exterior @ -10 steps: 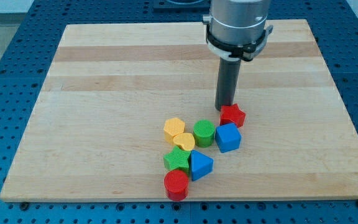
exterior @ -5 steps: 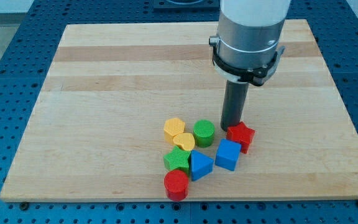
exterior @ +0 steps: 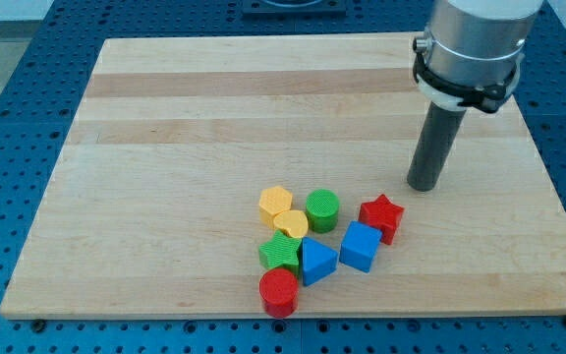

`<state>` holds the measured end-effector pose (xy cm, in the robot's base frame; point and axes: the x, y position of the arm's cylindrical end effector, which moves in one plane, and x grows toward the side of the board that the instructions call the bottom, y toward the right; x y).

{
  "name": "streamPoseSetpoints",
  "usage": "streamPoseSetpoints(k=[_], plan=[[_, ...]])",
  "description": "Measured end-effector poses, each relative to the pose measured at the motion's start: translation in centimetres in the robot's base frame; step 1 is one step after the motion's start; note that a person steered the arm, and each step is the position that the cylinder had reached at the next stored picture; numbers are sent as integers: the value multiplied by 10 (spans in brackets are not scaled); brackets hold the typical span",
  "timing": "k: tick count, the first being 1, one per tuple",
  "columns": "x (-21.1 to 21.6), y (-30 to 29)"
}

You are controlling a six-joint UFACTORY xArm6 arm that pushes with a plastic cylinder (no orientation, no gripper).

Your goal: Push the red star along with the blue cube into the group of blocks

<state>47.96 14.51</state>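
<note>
Your tip [exterior: 423,187] rests on the wooden bench [exterior: 185,147] at about 1 o'clock from the red star [exterior: 381,216], near it but apart, with bare wood between the two. The rod rises from the tip toward the view's top right into the grey arm housing [exterior: 472,44]. The arm carries no jaws, so no spread or pinch can be reported.

The red star lies at the right edge of the cluster in the view's lower middle. The blue cube [exterior: 361,246] sits at about 7 o'clock from the star, touching or just beside it. At 9 o'clock from the cube lies the blue triangular block [exterior: 317,262], close against it. The green cylinder [exterior: 322,210] stands at 9 o'clock from the star, a small gap between them.

Further to the view's left, the yellow hexagonal block [exterior: 275,205] and the yellow heart [exterior: 291,224] lie touching. The green star-like block [exterior: 280,253] sits directly below the heart, and the red cylinder [exterior: 279,292] lies at 6 o'clock from it, nearest the bench's bottom edge.
</note>
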Motion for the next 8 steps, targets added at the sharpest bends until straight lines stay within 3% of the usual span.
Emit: streamPoseSetpoints(k=[4,8], plan=[[43,0],[37,-54]])
